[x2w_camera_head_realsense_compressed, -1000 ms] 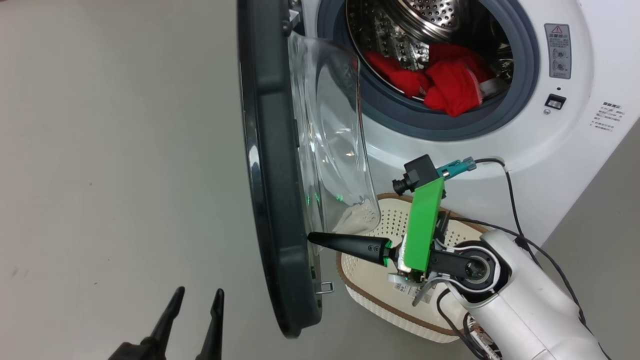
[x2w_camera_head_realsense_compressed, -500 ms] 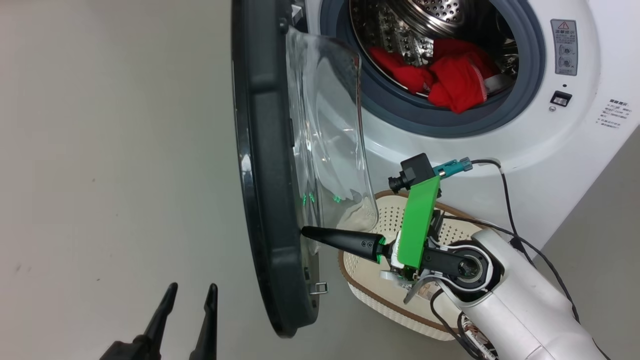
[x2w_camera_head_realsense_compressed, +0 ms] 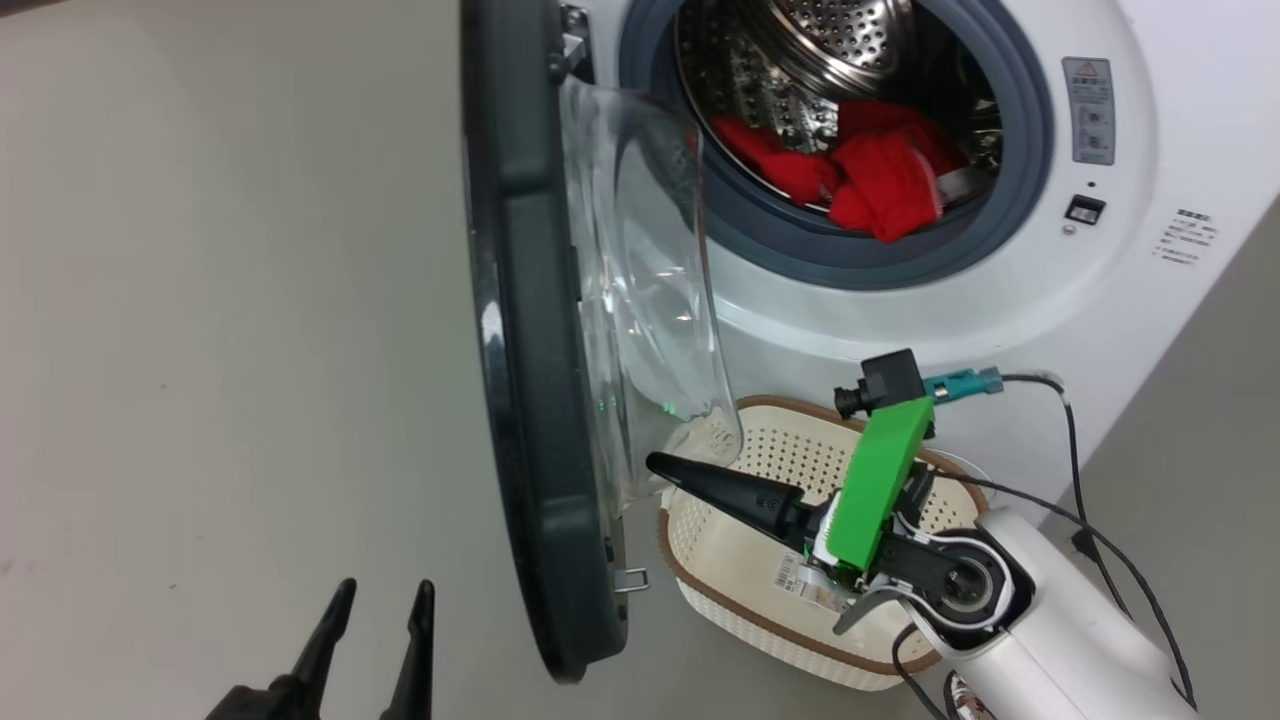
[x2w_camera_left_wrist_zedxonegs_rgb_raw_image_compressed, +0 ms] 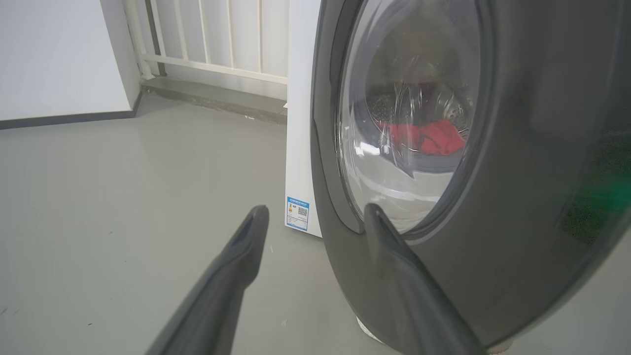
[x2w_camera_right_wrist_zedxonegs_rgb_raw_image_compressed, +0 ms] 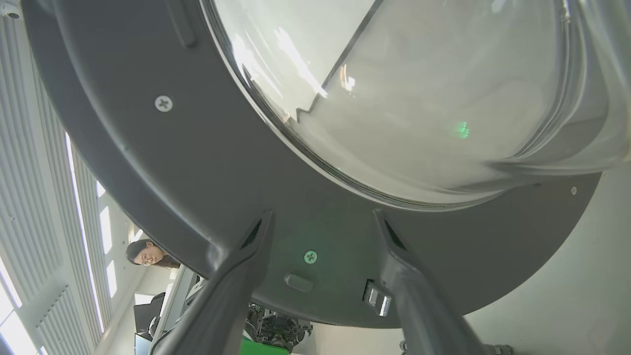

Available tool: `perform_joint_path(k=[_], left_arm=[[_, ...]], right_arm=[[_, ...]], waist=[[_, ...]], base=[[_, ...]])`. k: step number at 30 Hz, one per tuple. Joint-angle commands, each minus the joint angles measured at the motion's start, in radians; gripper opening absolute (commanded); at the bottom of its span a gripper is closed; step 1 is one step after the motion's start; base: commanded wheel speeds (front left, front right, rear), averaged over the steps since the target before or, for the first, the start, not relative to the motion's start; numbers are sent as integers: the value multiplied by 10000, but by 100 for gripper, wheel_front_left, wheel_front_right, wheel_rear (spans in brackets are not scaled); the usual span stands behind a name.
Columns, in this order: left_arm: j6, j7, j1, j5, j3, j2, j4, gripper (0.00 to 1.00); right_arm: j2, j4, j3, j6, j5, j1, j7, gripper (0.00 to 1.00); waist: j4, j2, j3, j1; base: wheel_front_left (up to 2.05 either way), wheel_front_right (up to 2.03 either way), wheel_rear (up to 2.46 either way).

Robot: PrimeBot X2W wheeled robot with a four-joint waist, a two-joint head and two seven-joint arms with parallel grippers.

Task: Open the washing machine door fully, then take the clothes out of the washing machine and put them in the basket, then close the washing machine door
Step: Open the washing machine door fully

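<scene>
The washing machine (x2w_camera_head_realsense_compressed: 1000, 300) stands with its door (x2w_camera_head_realsense_compressed: 520, 300) swung out, seen edge-on, the glass bowl (x2w_camera_head_realsense_compressed: 650, 300) bulging toward the drum. Red clothes (x2w_camera_head_realsense_compressed: 880, 180) lie in the steel drum. The cream basket (x2w_camera_head_realsense_compressed: 740, 615) sits on the floor below the opening. My right gripper (x2w_camera_head_realsense_compressed: 655, 462) hovers over the basket, pointing at the door's inner face (x2w_camera_right_wrist_zedxonegs_rgb_raw_image_compressed: 197, 162); its fingers are open and hold nothing (x2w_camera_right_wrist_zedxonegs_rgb_raw_image_compressed: 321, 217). My left gripper (x2w_camera_head_realsense_compressed: 385, 590) is open at the lower left, just outside the door's black rim (x2w_camera_left_wrist_zedxonegs_rgb_raw_image_compressed: 517, 148), with red clothes (x2w_camera_left_wrist_zedxonegs_rgb_raw_image_compressed: 429, 138) visible through the glass.
Bare grey floor (x2w_camera_head_realsense_compressed: 200, 350) spreads left of the door. Cables (x2w_camera_head_realsense_compressed: 1060, 430) trail from my right wrist past the basket. A white railing (x2w_camera_left_wrist_zedxonegs_rgb_raw_image_compressed: 222, 39) and wall stand behind the machine's side with its blue label (x2w_camera_left_wrist_zedxonegs_rgb_raw_image_compressed: 297, 213). A person's head (x2w_camera_right_wrist_zedxonegs_rgb_raw_image_compressed: 145, 252) shows beyond the door.
The door swung slightly wider while the right fingertip pressed its inner rim. The right gripper has since drawn back to the right over the basket. The head camera shifted a little.
</scene>
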Motion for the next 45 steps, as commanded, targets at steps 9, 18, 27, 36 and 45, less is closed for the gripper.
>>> perform_joint_path(k=[9, 18, 27, 36, 45], left_arm=[[-140, -122, -417, 250, 644, 114, -64, 100], [-199, -122, -357, 323, 1008, 114, -43, 100], [-220, -122, -229, 370, 1119, 114, 9, 100], [-231, -122, -164, 344, 1172, 114, 74, 100], [-237, -122, -177, 293, 1136, 114, 121, 100]], right_arm=[[-433, -399, -300, 50, -644, 1114, -1298, 100], [-1118, -389, -172, 50, -1670, 2075, -3339, 100], [-1747, -57, 600, 50, -2914, 2527, -5640, 100], [-2304, 775, 1535, 50, -4554, 2473, -8007, 100], [-1733, 856, 112, 50, -7287, 2700, -8221, 100]], waist=[[-624, 0, -83, 0], [-1171, 0, -136, 0], [-1410, 0, -272, 0], [-1470, 0, -362, 0], [-1519, 0, -333, 0]], base=[[0, 0, 0], [0, 0, 0], [0, 0, 0], [0, 0, 0], [0, 0, 0]])
